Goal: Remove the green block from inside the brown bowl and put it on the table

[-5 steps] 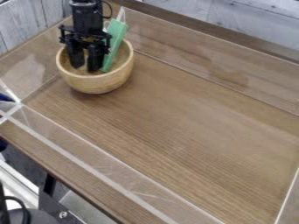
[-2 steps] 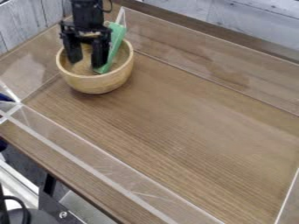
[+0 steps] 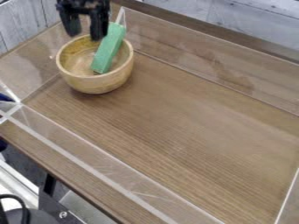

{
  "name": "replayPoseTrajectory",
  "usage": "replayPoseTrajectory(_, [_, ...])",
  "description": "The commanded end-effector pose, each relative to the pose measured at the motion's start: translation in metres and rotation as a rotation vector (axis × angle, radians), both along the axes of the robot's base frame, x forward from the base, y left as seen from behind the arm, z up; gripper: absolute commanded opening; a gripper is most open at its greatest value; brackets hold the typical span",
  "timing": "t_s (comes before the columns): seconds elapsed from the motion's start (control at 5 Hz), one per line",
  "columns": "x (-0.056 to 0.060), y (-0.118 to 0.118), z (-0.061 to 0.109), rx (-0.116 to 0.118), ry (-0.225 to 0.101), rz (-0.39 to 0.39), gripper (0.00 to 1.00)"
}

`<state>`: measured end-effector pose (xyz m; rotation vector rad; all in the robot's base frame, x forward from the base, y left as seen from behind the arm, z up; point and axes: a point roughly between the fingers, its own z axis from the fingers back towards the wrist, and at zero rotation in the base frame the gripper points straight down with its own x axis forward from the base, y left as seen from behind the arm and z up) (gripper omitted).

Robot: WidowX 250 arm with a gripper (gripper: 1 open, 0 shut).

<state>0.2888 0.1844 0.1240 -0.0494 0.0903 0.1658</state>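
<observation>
Camera view: the green block, one in number, leans lengthwise inside the single brown bowl, its upper end at the rim, on the one surface; above the bowl's far side is the one pincer, blurred, its jaws apparently spread wide with nothing seen between them. The block is probably light, stiff, somewhat slippery and not fragile, best taken across its narrow width near the raised upper end, clear of the bowl wall.
</observation>
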Motion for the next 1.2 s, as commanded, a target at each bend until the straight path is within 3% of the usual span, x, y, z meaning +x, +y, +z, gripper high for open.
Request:
replayPoseTrajectory(0.0, [0.006, -0.001, 0.037, 0.049, -0.092, -0.014, 1.00])
replayPoseTrajectory(0.6, [0.013, 0.006, -0.003, 0.037, -0.022, -0.010, 1.00])
replayPoseTrajectory(1.0, [0.019, 0.008, -0.029, 0.041, 0.018, -0.015, 1.00])
